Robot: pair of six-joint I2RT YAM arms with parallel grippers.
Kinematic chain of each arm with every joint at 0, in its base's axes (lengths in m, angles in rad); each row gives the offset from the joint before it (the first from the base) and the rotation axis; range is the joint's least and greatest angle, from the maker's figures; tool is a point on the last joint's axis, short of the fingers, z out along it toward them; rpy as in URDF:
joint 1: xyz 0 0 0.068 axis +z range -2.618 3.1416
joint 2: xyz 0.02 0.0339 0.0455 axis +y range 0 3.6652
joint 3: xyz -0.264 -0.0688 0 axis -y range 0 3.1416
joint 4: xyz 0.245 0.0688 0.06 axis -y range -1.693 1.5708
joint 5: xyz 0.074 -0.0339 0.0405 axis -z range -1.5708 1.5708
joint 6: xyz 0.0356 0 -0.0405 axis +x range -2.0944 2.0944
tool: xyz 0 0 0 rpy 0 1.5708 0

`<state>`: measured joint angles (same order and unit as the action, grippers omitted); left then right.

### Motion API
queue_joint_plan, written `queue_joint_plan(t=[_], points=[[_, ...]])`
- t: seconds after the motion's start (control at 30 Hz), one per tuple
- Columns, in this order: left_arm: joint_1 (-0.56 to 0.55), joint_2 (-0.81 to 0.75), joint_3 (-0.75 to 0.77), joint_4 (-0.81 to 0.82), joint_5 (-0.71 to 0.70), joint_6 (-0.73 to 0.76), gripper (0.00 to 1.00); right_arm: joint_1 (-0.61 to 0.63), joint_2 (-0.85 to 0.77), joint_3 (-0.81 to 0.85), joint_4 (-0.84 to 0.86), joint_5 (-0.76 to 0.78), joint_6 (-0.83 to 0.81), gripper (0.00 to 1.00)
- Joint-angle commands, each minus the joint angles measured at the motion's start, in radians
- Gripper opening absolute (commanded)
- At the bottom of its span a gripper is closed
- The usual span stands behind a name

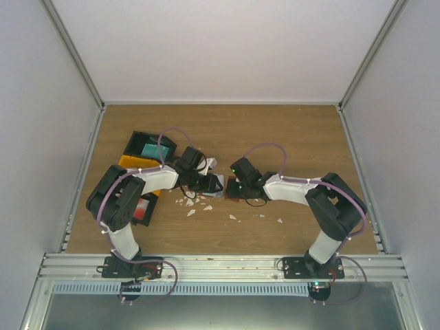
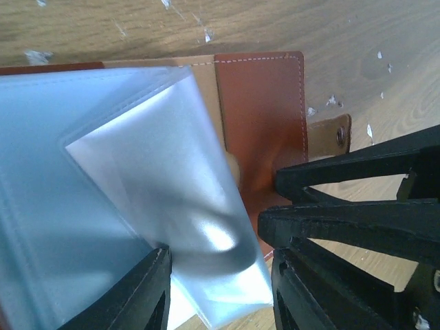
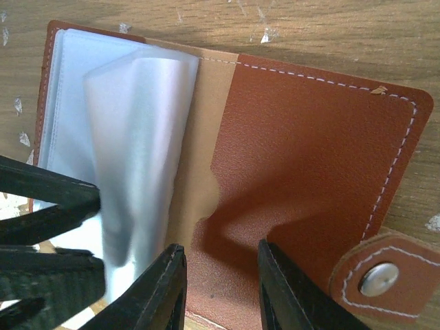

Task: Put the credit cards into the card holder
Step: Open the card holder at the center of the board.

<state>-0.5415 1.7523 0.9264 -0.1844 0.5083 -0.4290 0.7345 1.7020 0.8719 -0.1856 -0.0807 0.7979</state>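
Note:
The reddish-brown card holder (image 1: 236, 192) lies open on the table, its clear plastic sleeves (image 2: 172, 179) fanned up. My left gripper (image 1: 212, 184) is open with the sleeves between its jaws (image 2: 220, 289). My right gripper (image 1: 242, 185) is open, its jaws (image 3: 223, 275) standing over the holder's brown inner flap (image 3: 309, 151), nothing between them. A teal credit card (image 1: 148, 148) and a red credit card (image 1: 143, 207) lie in the tray at the left. No card shows in either wrist view.
The black-and-orange compartment tray (image 1: 130, 162) stands at the left under my left arm. Small white scraps (image 1: 196, 205) are strewn near the holder. The holder's snap tab (image 3: 378, 278) sticks out at its right edge.

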Motion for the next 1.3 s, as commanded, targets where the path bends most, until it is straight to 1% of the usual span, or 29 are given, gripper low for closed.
queue_joint_plan(t=[0.0,0.2,0.37,0.43,0.57,0.67,0.87,0.93,1.0,1.07,1.1,1.17,1.27], points=[[-0.002,0.048,0.007,0.063,0.078,0.004,0.43,-0.004,0.007,-0.013,0.026,-0.008,-0.005,0.31],[-0.002,0.072,0.006,0.149,0.078,-0.060,0.38,-0.014,-0.001,-0.036,0.043,-0.026,-0.002,0.30],[-0.002,0.082,-0.016,0.273,0.087,-0.115,0.39,-0.039,-0.004,-0.072,0.072,-0.056,0.012,0.29],[-0.002,0.087,-0.024,0.312,0.095,-0.135,0.39,-0.047,-0.013,-0.094,0.101,-0.083,0.005,0.30],[-0.002,0.099,-0.029,0.342,0.100,-0.167,0.38,-0.055,-0.043,-0.140,0.169,-0.118,-0.027,0.36],[-0.002,0.104,-0.033,0.342,0.089,-0.183,0.34,-0.057,-0.064,-0.160,0.195,-0.129,-0.056,0.43],[-0.002,0.106,-0.047,0.342,0.071,-0.218,0.26,-0.057,-0.074,-0.186,0.266,-0.170,-0.073,0.51],[-0.002,0.107,-0.050,0.344,0.073,-0.227,0.24,-0.057,-0.067,-0.188,0.277,-0.184,-0.074,0.54],[-0.002,0.108,-0.052,0.344,0.075,-0.230,0.23,-0.056,-0.063,-0.189,0.280,-0.186,-0.071,0.60],[-0.002,0.106,-0.052,0.345,0.083,-0.235,0.23,-0.057,-0.059,-0.188,0.279,-0.181,-0.071,0.62],[-0.002,0.104,-0.053,0.346,0.085,-0.237,0.23,-0.057,-0.054,-0.183,0.268,-0.174,-0.071,0.62],[0.000,0.100,-0.054,0.352,0.097,-0.242,0.23,-0.056,-0.039,-0.160,0.227,-0.143,-0.070,0.59],[0.001,0.094,-0.049,0.362,0.131,-0.246,0.24,-0.056,-0.014,-0.135,0.191,-0.102,-0.066,0.50]])
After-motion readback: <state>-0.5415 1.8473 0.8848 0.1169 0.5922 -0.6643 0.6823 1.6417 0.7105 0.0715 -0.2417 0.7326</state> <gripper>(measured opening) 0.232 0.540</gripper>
